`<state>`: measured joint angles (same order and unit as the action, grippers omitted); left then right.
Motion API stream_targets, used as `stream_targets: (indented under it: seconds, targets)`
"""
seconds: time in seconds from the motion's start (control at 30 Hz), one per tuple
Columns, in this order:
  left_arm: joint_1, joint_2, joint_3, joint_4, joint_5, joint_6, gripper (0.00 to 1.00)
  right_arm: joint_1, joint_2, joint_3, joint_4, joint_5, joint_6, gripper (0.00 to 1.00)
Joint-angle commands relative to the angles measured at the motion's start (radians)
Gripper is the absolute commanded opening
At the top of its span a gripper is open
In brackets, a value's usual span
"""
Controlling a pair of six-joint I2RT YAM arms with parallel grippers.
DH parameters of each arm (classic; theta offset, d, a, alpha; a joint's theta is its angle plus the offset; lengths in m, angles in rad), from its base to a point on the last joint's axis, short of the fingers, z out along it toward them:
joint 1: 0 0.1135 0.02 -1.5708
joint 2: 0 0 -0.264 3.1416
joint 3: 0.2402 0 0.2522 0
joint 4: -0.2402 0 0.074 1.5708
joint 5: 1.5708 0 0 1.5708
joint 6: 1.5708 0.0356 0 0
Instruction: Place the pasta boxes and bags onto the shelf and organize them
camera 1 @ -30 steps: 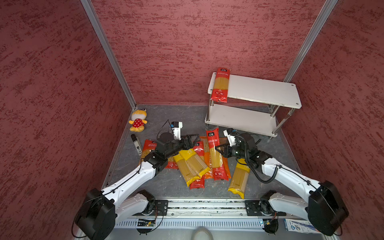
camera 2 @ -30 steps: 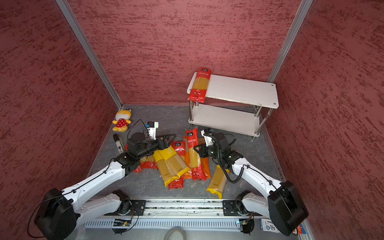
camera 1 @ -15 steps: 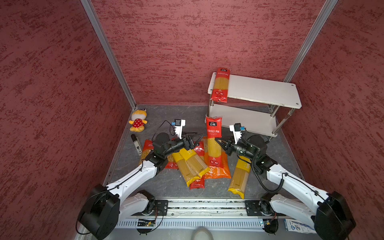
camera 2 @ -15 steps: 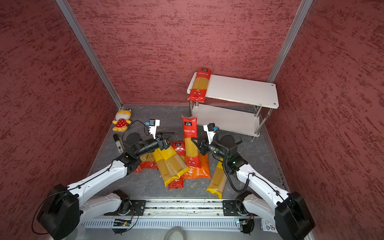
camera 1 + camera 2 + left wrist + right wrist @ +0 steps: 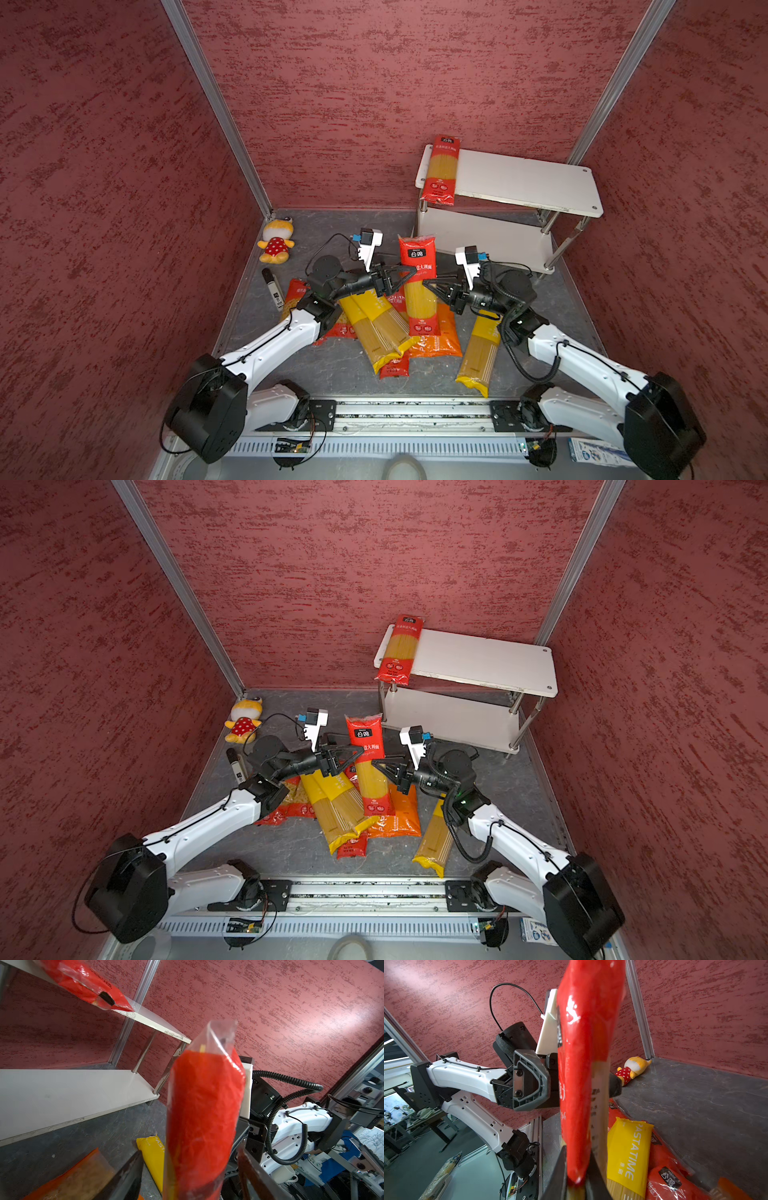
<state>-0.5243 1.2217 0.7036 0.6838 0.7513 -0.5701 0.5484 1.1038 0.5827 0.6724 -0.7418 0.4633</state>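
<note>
My right tool is pinched tight on a red spaghetti bag, holding it upright above the pile. My left tool stands spread wide, a finger on either side of that bag, with gaps showing in the left wrist view. Below lie yellow bags and an orange bag on the surface. Behind, the shelf carries another red bag at the left end of its top board, overhanging the front edge.

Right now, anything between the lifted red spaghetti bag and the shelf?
Nothing visible. The red spaghetti bag, pinched by the right claw, has clear space to the shelf. The left claw straddles it with jaws open. Another red bag lies on the top board's left end.
</note>
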Motion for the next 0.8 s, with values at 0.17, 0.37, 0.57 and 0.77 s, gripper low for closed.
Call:
stream_targets:
  seconds: [0.17,0.37,0.57,0.77]
  targets:
    - [-0.035,0.045,0.057,0.009,0.078,0.038,0.62,0.005,-0.011,0.042,0.235,-0.030,0.045,0.00]
    - [-0.038,0.044,0.064,0.010,0.079,0.051,0.51,0.005,-0.004,0.035,0.239,-0.024,0.051,0.00]
    - [-0.039,0.045,0.080,0.005,0.070,0.063,0.34,0.005,0.014,0.035,0.239,-0.002,0.070,0.03]
    - [-0.040,0.047,0.096,0.020,0.048,0.064,0.19,0.005,0.028,0.040,0.226,0.019,0.092,0.11]
